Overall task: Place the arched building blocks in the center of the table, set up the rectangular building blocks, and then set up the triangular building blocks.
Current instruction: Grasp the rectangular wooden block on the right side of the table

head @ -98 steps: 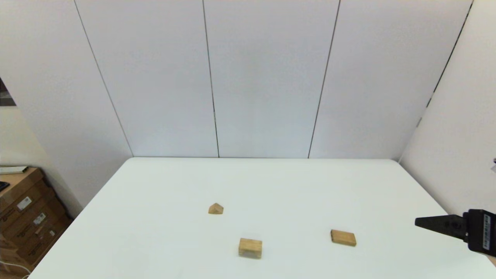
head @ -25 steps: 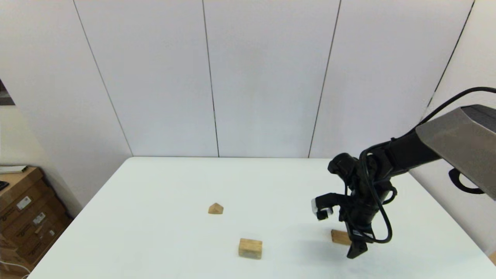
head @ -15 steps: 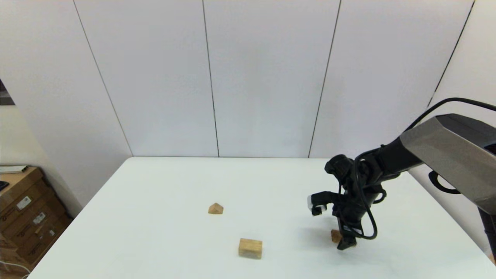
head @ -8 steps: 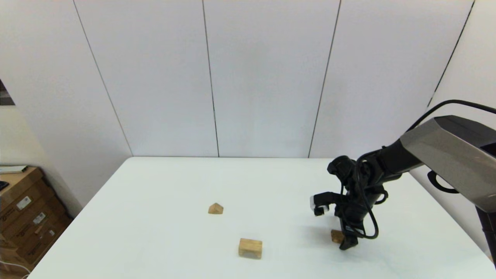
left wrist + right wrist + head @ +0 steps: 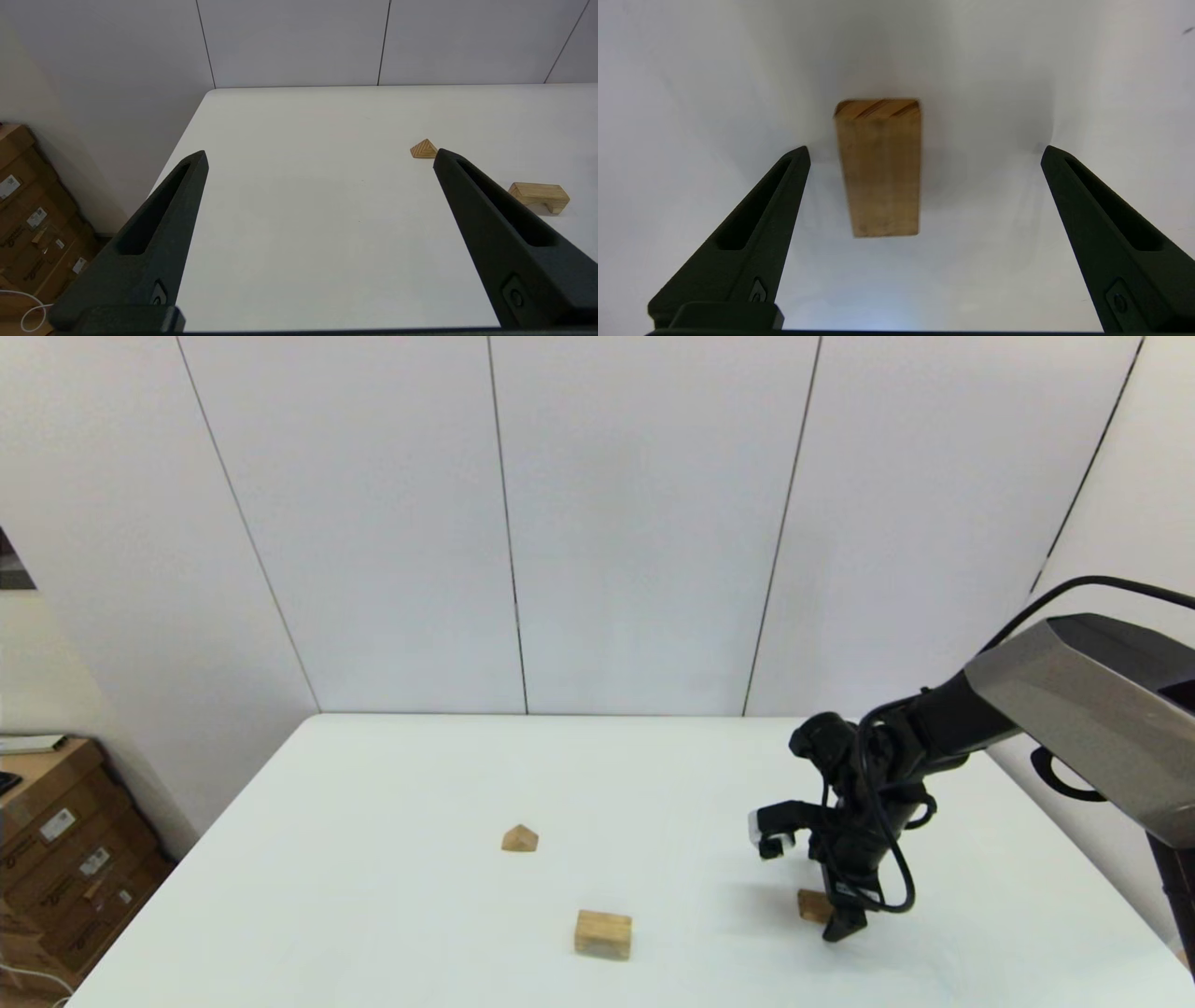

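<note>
The right gripper (image 5: pixel 845 919) hangs low over the rectangular block (image 5: pixel 812 904) at the lower right of the head view, pointing down at the table (image 5: pixel 653 775). In its own wrist view the slab (image 5: pixel 879 165) lies flat between the two fingers (image 5: pixel 756 228), which are spread wide, one on each long side, neither touching the wood. So the step in hand looks like the grasp of the rectangular block, though the task names the arched one first, and that one has not been carried anywhere I can tell.

The next move, as I judge it, calls for the fingers to settle a little lower and close across the slab's narrow width. It lies nearer one finger than the other, so it may slide sideways as they shut.

The left gripper (image 5: pixel 322 163) is out of the head view. Its wrist view shows its fingers also wide apart, holding nothing, looking over the table.

Counting: three wooden blocks. One arched block (image 5: pixel 603 934) sits low in the frame, just left of centre; its cut-out shows in the left wrist view (image 5: pixel 538 196). One triangular block (image 5: pixel 520 839) lies up and left of it, well apart. One rectangular block lies under the right gripper. Two grippers. Cardboard boxes (image 5: pixel 65 868) stand at the lower left edge, off the table.
</note>
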Motion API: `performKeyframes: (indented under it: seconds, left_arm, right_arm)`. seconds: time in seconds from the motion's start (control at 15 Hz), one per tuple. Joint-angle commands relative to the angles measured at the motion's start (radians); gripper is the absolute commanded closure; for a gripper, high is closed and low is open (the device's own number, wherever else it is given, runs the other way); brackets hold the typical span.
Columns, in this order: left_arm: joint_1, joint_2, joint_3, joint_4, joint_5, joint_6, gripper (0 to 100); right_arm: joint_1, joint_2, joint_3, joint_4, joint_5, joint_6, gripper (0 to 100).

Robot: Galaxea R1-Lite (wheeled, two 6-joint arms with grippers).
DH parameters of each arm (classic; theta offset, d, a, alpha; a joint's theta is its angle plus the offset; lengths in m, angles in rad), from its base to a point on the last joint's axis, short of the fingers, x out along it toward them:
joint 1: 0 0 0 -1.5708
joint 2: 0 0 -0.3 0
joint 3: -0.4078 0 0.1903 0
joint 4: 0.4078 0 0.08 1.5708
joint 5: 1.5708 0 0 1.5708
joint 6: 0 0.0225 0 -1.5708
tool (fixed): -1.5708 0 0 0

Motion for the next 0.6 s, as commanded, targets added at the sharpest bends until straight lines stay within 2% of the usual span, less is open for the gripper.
performKeyframes:
  seconds: [0.07,0.6]
  left_arm:
    - [0.0,0.001,0.0,-0.001,0.0,0.0,0]
    - [0.0,0.001,0.0,-0.001,0.0,0.0,0]
  right_arm:
    - [-0.003,-0.014,-0.009,0.042,0.0,-0.018,0]
    - [-0.004,-0.017,-0.011,0.031,0.011,-0.018,0]
